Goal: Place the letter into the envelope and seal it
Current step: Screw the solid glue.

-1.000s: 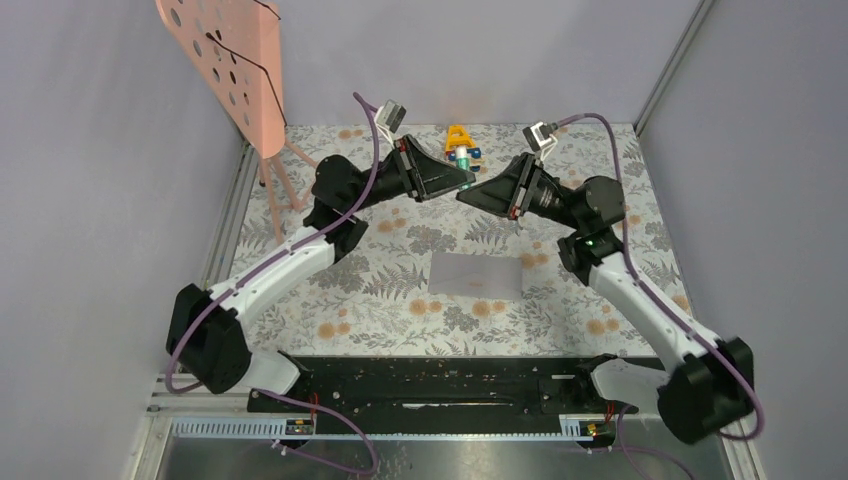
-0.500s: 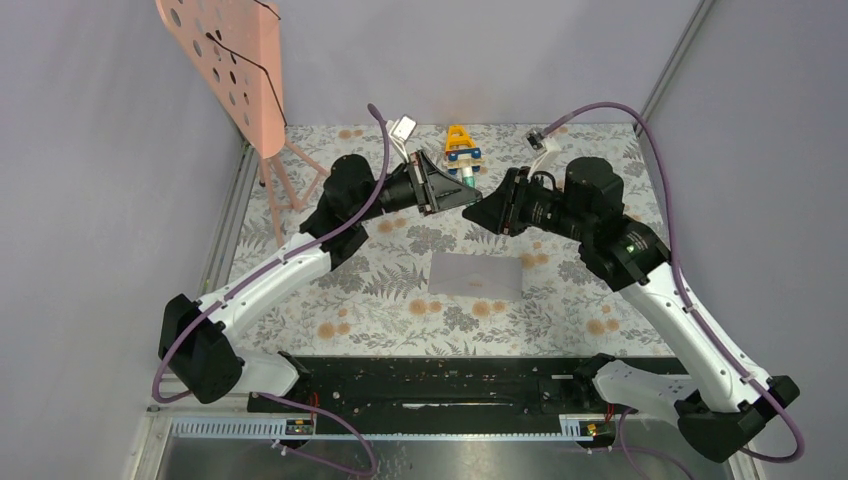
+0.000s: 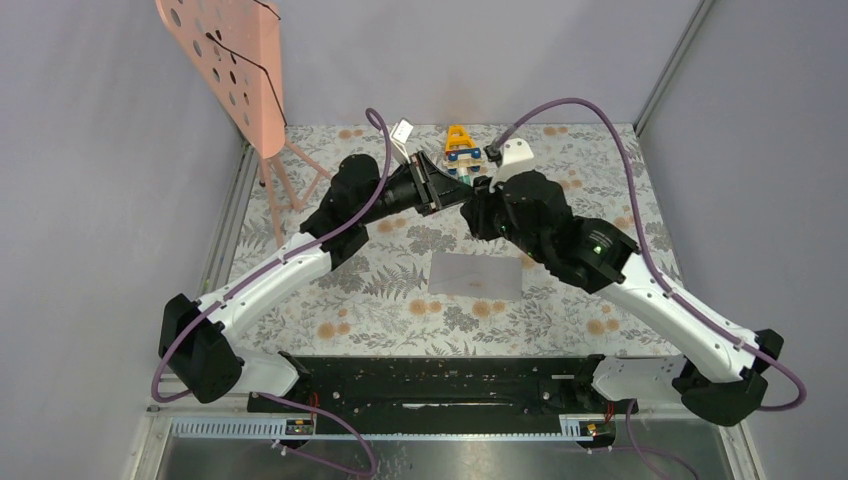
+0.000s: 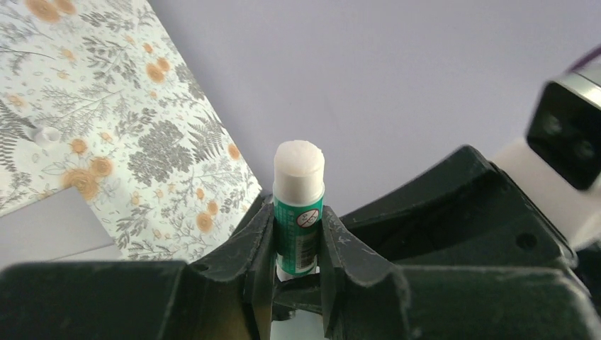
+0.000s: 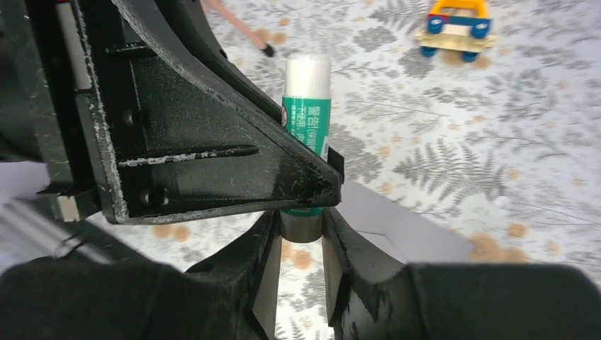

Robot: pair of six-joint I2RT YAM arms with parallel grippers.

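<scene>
The grey-lilac envelope (image 3: 475, 275) lies flat on the floral table, below both grippers; it also shows in the left wrist view (image 4: 42, 227) and in the right wrist view (image 5: 407, 227). No separate letter shows. My left gripper (image 3: 458, 193) (image 4: 299, 216) is shut on a green glue stick (image 4: 299, 205) with its white glue end bared. The stick is held in the air above the table. My right gripper (image 3: 474, 205) (image 5: 301, 230) meets it tip to tip. Its fingers close on the stick's grey base (image 5: 301, 228), below the green body (image 5: 307, 120).
A yellow toy car (image 3: 459, 143) (image 5: 457, 25) stands at the back of the table, just behind the grippers. A pink perforated board on thin legs (image 3: 225, 60) stands at the back left. Grey walls close in the table's sides and back.
The right arm has turned its wrist, keeping its gripper on the base of the glue stick. The left gripper, still holding the stick, has shifted slightly.
</scene>
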